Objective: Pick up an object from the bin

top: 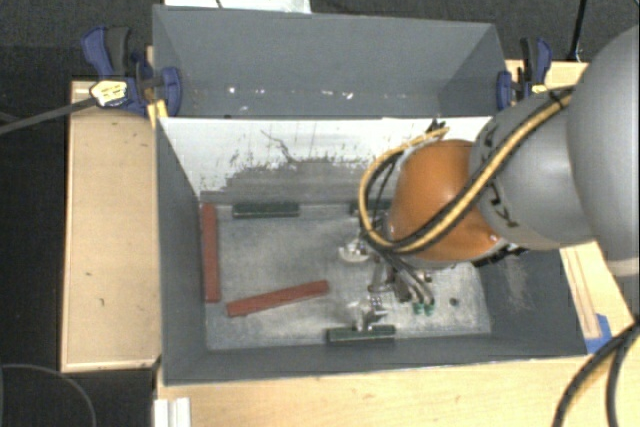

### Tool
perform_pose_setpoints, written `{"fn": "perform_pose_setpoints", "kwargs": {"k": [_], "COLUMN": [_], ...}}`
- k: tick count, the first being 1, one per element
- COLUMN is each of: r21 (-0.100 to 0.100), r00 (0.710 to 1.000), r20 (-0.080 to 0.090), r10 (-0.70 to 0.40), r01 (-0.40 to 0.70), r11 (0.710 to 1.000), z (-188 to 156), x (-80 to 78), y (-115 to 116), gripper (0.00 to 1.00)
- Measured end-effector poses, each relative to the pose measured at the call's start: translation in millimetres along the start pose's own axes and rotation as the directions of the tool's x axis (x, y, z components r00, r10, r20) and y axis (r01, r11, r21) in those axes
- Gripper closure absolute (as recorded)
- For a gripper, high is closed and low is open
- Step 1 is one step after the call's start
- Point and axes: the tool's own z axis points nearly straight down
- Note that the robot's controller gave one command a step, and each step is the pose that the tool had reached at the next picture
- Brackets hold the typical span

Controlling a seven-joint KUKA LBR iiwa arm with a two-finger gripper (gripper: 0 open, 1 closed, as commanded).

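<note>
My gripper [372, 313] reaches down under the orange cover in the front right part of the bin. Its tip stands right over a short dark green bar [360, 336] that lies flat along the front wall; I cannot tell whether it touches the bar. A red-brown stick [277, 298] lies slanted on the floor to the left of the gripper, apart from it.
A second red-brown stick [210, 253] lies along the left wall. Another dark green bar [266, 209] rests against the back wall. The arm and its orange cover hide the back right part of the bin floor.
</note>
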Motion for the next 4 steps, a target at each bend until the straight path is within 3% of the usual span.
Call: {"fn": "perform_pose_setpoints", "kwargs": {"k": [1, 2, 3, 4], "r21": [-0.005, -0.007, -0.007, -0.005], "r00": [0.993, 0.997, 0.997, 0.998], "r20": [-0.028, -0.025, -0.025, -0.027], "r10": [0.119, 0.074, 0.073, 0.051], "r01": [-0.119, -0.074, -0.074, -0.051], "r11": [0.993, 0.997, 0.997, 0.999], "z": [7, 8, 8, -164], "x": [-17.8, -19.1, -19.1, -35.9], "y": [33, 86, 86, 61], "gripper": [0.00, 1.00, 1.00, 1.00]}}
